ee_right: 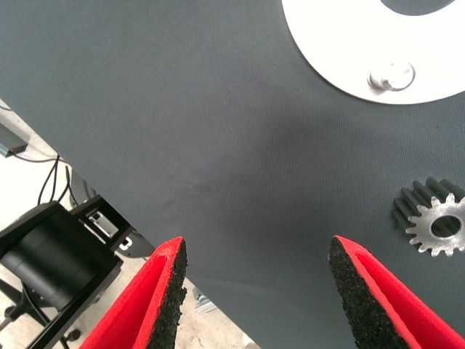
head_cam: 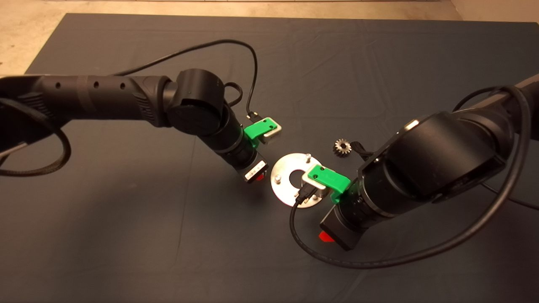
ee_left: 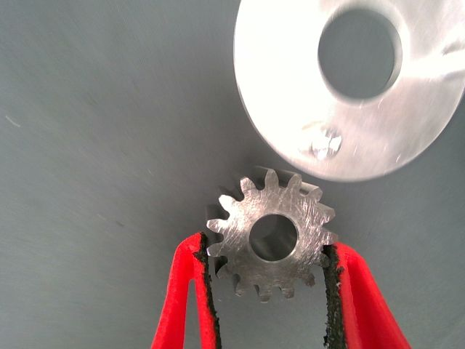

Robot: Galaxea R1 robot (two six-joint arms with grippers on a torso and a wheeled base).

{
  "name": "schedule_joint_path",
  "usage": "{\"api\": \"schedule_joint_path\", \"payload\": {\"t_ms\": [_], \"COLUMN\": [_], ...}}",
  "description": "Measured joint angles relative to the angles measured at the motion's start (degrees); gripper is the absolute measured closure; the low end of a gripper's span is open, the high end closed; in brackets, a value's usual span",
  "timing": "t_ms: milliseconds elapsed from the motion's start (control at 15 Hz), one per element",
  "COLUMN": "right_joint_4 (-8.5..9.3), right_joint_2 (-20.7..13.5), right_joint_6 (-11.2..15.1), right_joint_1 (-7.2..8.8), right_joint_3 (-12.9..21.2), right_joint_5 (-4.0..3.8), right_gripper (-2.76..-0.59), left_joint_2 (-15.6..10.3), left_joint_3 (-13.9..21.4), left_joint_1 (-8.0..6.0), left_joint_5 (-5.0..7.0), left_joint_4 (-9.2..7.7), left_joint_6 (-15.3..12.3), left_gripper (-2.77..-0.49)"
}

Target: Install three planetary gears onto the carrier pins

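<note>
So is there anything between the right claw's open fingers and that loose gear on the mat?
No. In the right wrist view only bare mat separates the open right gripper from the gear.

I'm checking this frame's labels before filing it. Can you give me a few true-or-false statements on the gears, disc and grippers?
1. The left gripper is shut on a small silvery toothed metal gear. True.
2. The right gripper holds a gear. False: it is open and holds nothing.
3. A gear already sits on a pin of the flat round silver disc. False: the visible pins are bare.
4. A second silvery gear lies on the dark mat, beside the disc. True.
</note>
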Motion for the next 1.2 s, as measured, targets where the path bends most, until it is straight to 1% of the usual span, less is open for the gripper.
{"api": "schedule_joint_path", "payload": {"t_ms": [67,133,267,400,467,533,800,867,1000,1200], "right_joint_4": [0.02,0.02,0.02,0.02,0.04,0.09,0.11,0.11,0.11,0.15], "right_joint_2": [0.0,0.0,0.1,0.1,0.0,0.0,0.1,0.0,0.1,0.1], "right_joint_6": [0.0,0.0,0.0,0.0,0.0,0.0,0.0,0.0,0.0,0.0], "right_joint_1": [0.00,0.00,0.04,0.30,0.28,0.28,0.29,0.30,0.30,0.28], "right_joint_3": [0.0,0.0,0.0,0.0,0.0,0.0,0.0,0.0,0.0,0.0], "right_joint_5": [0.02,0.00,0.05,0.13,-0.06,-0.03,0.06,-0.14,0.00,-0.03], "right_gripper": [-1.44,-1.44,-1.44,-1.44,-1.44,-1.44,-1.44,-1.44,-1.44,-1.44], "left_joint_2": [0.0,0.1,1.3,2.6,2.8,2.7,2.6,2.7,3.0,2.5], "left_joint_3": [0.1,0.3,0.6,1.5,1.7,1.7,2.4,3.0,3.2,3.1], "left_joint_1": [-0.66,-0.97,-1.03,-1.44,-1.63,-1.78,-1.77,-1.76,-1.73,-1.53], "left_joint_5": [-0.05,-0.02,0.41,-0.38,-1.06,-1.26,-4.33,-4.63,-4.90,-4.85], "left_joint_4": [-0.10,-0.25,-0.44,-0.55,-0.71,-0.71,-0.73,-0.75,-0.74,-0.73], "left_joint_6": [-0.9,-1.8,-3.8,-4.1,-4.7,-5.2,-7.4,-7.6,-7.5,-7.4], "left_gripper": [-0.55,-0.55,-0.55,-0.55,-0.55,-0.55,-0.55,-0.55,-0.55,-0.55]}}
